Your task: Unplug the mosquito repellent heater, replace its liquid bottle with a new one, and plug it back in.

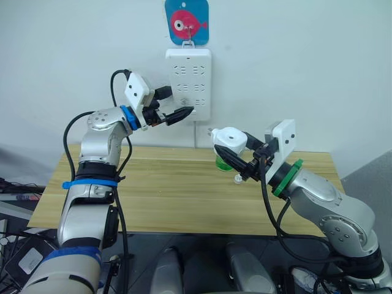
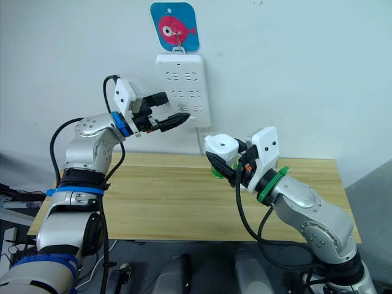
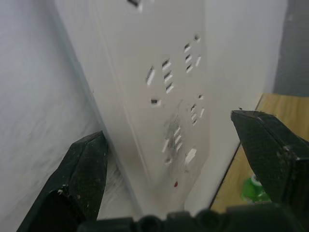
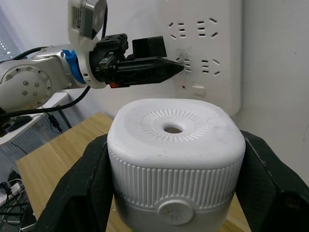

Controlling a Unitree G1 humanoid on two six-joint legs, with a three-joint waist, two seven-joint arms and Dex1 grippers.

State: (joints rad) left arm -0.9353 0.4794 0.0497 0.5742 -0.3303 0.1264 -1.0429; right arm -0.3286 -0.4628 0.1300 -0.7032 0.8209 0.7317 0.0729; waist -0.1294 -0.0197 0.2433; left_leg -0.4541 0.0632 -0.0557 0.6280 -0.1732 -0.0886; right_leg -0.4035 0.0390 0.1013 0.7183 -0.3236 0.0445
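Nearest the head camera, the right end effector (image 1: 240,160) is raised above the wooden worktop (image 1: 165,196), its two black fingers (image 4: 84,193) clamped on opposite sides of the mosquito repellent heater (image 1: 229,140). The heater sits upright in that grip, its round vent facing up, with two metal prongs pointing from its back toward the wall. Just below and behind it a green bottle (image 1: 223,163) is seen, partly hidden by the heater and fingers; whether it is attached to the heater or standing on the worktop cannot be told. A small white cap (image 1: 237,179) lies on the worktop just beside it. Farther back, the left end effector (image 2: 174,121) is held up at the white wall power strip (image 1: 190,82), fingers spread apart with nothing between them, their tips close to the strip's lower sockets. Above the strip hangs a blue card with a pink fish (image 1: 187,21).
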